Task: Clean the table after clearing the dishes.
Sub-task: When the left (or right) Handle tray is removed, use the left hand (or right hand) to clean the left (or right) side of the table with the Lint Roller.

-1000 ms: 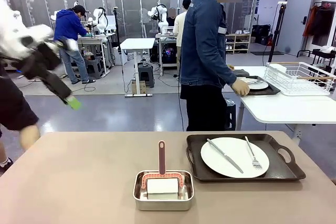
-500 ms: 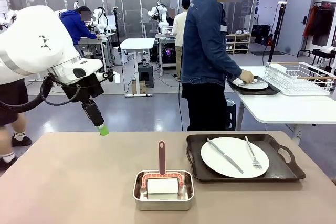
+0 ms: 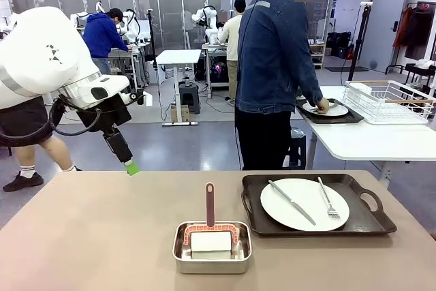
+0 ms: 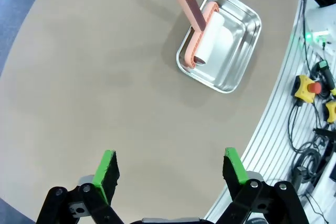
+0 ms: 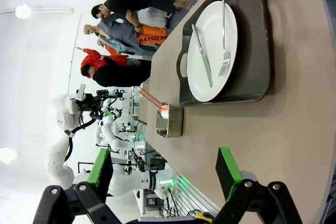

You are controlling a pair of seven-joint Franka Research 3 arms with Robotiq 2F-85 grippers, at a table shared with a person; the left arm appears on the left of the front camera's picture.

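One of the dishes, a white plate [image 3: 304,204] with knife and fork, lies on a dark tray [image 3: 368,219] at the right of the beige table [image 3: 102,236]. The other plate [image 3: 327,108] rests on a tray on the white side table, under the person's hand. My left gripper [image 3: 129,166] hangs above the table's far left edge. It stands open and empty [image 4: 170,169] over bare tabletop [image 4: 105,77]. My right gripper [image 5: 165,174] is open too, and it faces the plate [image 5: 212,51] and its tray [image 5: 262,35] from some way off.
A small steel pan [image 3: 211,257] near the front middle holds a pink-handled roller [image 3: 210,209] standing upright. The left wrist view shows pan [image 4: 239,59] and roller [image 4: 207,35] ahead of the fingers. A wire rack [image 3: 392,100] stands on the white table.
My left arm swung in from the far left and now hovers over the table's far left edge, almost still in the last half second. The person leaned further toward the plate on the white table.
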